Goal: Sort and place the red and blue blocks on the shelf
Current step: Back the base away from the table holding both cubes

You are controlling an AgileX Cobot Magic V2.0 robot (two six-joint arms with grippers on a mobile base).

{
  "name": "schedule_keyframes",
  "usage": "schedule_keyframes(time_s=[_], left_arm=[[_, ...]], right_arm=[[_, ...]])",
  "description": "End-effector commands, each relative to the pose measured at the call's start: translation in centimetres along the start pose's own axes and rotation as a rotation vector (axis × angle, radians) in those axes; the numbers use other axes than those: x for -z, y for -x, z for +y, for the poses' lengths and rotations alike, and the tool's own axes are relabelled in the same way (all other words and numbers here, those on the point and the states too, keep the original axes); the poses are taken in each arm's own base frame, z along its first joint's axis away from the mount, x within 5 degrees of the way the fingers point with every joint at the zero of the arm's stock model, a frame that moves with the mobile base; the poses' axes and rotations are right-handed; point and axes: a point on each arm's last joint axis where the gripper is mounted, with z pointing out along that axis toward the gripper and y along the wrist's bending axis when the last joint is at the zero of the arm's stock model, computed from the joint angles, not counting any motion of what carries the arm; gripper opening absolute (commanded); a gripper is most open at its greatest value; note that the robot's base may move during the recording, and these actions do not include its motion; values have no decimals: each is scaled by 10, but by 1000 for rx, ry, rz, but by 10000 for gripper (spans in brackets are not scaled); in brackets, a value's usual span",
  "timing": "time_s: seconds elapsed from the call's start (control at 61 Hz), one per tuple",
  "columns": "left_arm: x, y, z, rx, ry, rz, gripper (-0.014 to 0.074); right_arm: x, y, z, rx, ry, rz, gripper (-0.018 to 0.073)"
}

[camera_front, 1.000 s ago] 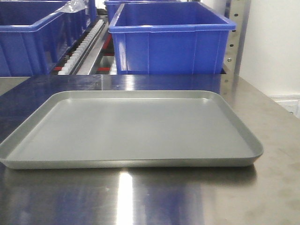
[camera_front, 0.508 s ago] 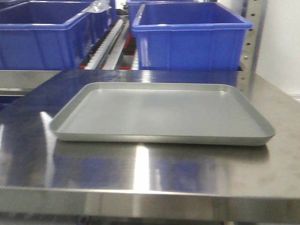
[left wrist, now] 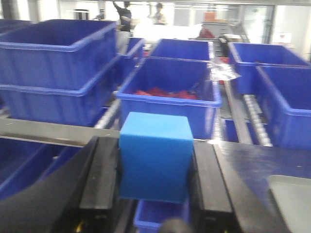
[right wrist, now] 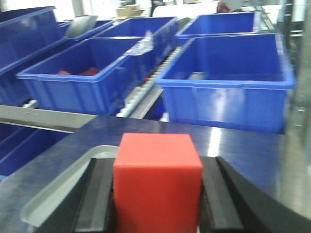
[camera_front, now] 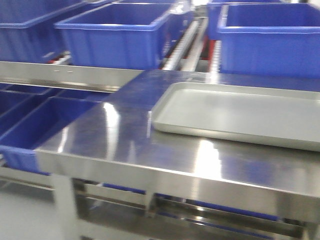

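The blue block [left wrist: 155,158] is clamped between the black fingers of my left gripper [left wrist: 154,145], held over the table's left edge with the shelf rail [left wrist: 48,131] just beyond. In the right wrist view, my right gripper [right wrist: 156,162] is shut on the red block [right wrist: 156,184], above the near corner of the grey tray [right wrist: 58,194]. The shelf [camera_front: 75,75] of grey steel runs behind the table, with white roller tracks [camera_front: 187,45] between its bins. Neither gripper appears in the front view.
The shallow grey tray [camera_front: 235,112] lies on the steel tabletop [camera_front: 110,135]. Large blue bins [camera_front: 120,35] fill the shelf tier behind; one [left wrist: 167,92] holds red items. A lower blue bin [camera_front: 30,125] sits left of the table edge.
The front view has pulled back and swung left. The tray now sits at the right, and the table's left edge, its underframe and the lower bins have come into sight.
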Motion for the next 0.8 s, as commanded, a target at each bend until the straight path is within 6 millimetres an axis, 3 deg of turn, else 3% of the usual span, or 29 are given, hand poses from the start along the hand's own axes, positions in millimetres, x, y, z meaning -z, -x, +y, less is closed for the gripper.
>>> schedule_keyframes(time_s=[0.0,0.787], left_arm=[[2,17,-1,1,-5,-115,122],[2,17,-1,1,-5,-115,122]], right_arm=[[1,17,1,17,-5,-107,37],[1,17,1,17,-5,-107,37]])
